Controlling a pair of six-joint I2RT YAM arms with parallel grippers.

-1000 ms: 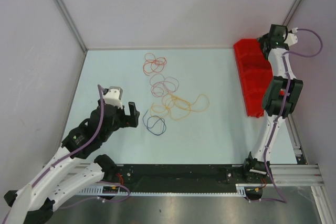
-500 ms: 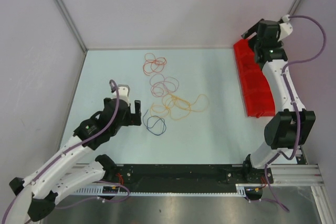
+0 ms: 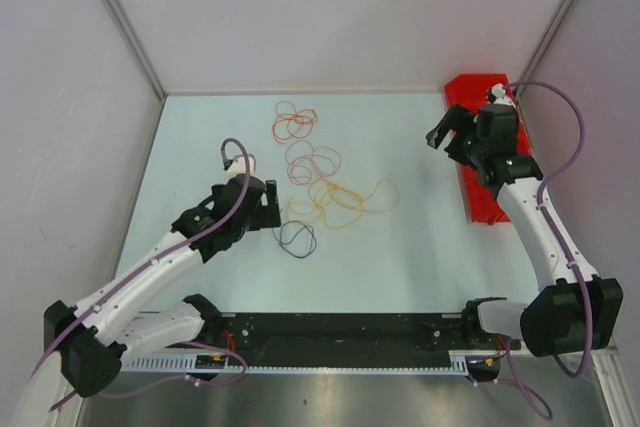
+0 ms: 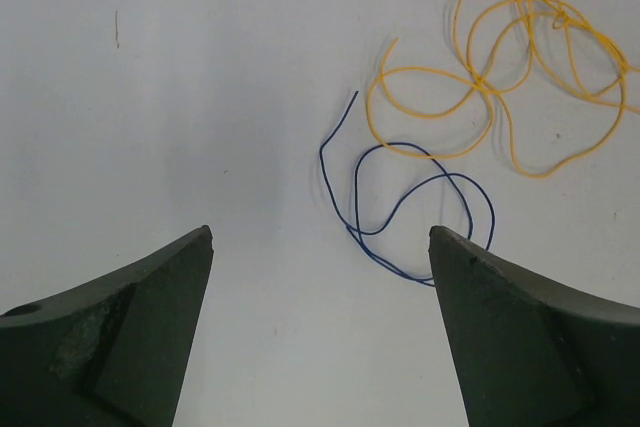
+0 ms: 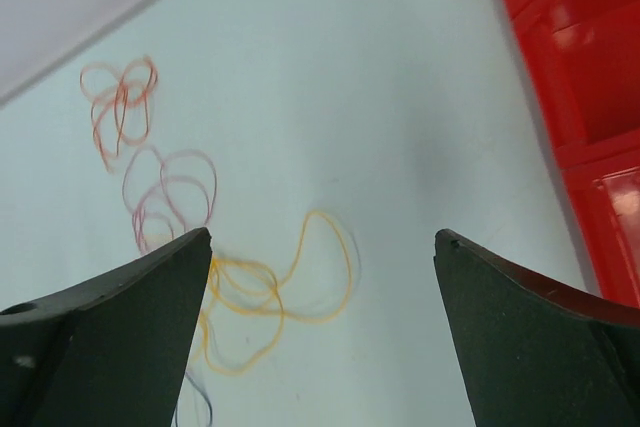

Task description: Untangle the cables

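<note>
Left fingers (image 4: 120,337): spread wide with nothing between them, low over the pale blue tabletop (image 3: 400,247).
Right fingers (image 5: 110,327): also spread and empty, held higher up; the red plastic compartment bin (image 3: 478,87) sits off to their right.
Dark blue curly wire (image 4: 395,145): just ahead of my left fingers. Its nearest loop is beside the tip of the finger on the right of that wrist view, and one free end points away from the fingers.
Orange-yellow looped wire (image 4: 480,79): beyond the blue one, ahead and to the right of the left fingers. Its lowest curve appears to cross the blue wire's far loop.
Pinkish-brown wire (image 3: 312,162): farther ahead again, touching the yellow loops.
Red wire (image 3: 294,122): farthest from the left fingers. It lies ahead and to the left of the right fingers, blurred in that wrist view.
Handling: I judge these wires almost weightless, limp but springy. They lie flat on the tabletop, so they are hard to get under and likely to slip from a loose pinch.
Where I would take hold: the blue wire's free end or near loop, one strand only, well short of the yellow crossing.
Risk: a quick pull may drag the yellow loops along.
</note>
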